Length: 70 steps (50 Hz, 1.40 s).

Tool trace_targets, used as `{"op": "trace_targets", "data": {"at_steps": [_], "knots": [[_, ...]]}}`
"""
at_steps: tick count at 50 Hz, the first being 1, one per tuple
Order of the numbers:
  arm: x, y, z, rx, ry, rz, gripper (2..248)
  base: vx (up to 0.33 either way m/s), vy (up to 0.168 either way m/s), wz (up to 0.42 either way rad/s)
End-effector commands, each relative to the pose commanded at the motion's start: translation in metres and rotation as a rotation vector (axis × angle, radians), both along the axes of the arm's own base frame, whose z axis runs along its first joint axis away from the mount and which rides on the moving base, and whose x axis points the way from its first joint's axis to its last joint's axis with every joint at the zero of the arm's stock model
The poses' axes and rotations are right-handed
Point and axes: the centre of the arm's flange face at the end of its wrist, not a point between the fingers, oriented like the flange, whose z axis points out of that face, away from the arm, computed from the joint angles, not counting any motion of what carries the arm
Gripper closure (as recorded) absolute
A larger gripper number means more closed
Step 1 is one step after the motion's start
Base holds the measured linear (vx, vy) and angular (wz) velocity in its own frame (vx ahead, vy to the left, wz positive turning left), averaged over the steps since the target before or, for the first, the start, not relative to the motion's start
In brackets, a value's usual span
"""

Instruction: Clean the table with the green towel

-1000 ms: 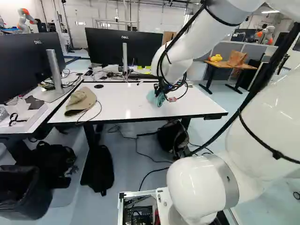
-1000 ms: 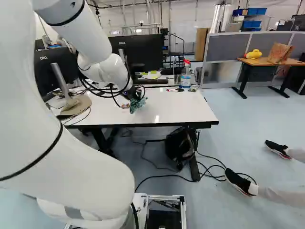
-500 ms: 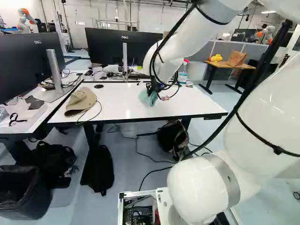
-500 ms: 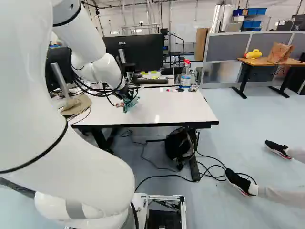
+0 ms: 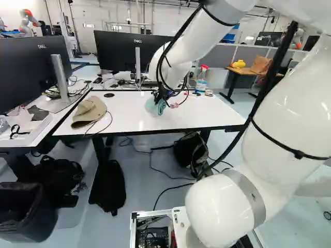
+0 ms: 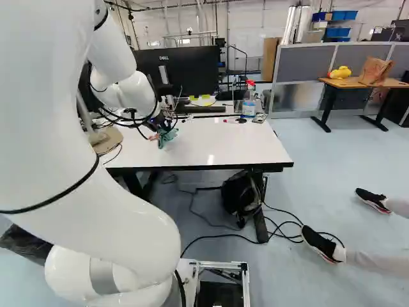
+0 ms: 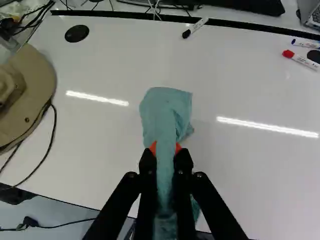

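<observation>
We have the gripper [image 5: 160, 98] closed on the green towel [image 7: 166, 111], its jaws grasping a narrow fold between two orange pads [image 7: 178, 148]; part of the cloth bunches out ahead of the fingertips, and more trails back between the fingers; we see the towel over the white table [image 7: 95, 155], left of its middle in the right base view, though we cannot tell how firmly it touches the top; ahead of it we have a black-tipped marker [image 7: 196, 27] near the far edge; a tan hat [image 5: 89, 112] lies on the table at the left of the left base view, a dark cord [image 7: 52, 135] curving beside it; by the far right corner in the right base view we see a spray bottle [image 6: 248, 107].
</observation>
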Motion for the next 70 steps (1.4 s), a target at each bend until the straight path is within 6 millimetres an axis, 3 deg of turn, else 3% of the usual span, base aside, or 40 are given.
{"op": "trace_targets", "data": {"at_steps": [13, 42, 70], "knots": [[0.013, 0.020, -0.009, -0.004, 0.017, 0.035, 208, 0.000, 0.000, 0.000], [0.026, 0.024, -0.044, -0.022, 0.086, 0.035, 208, 0.000, 0.000, 0.000], [0.025, 0.023, -0.045, -0.025, 0.098, 0.035, 208, 0.000, 0.000, 0.000]]}}
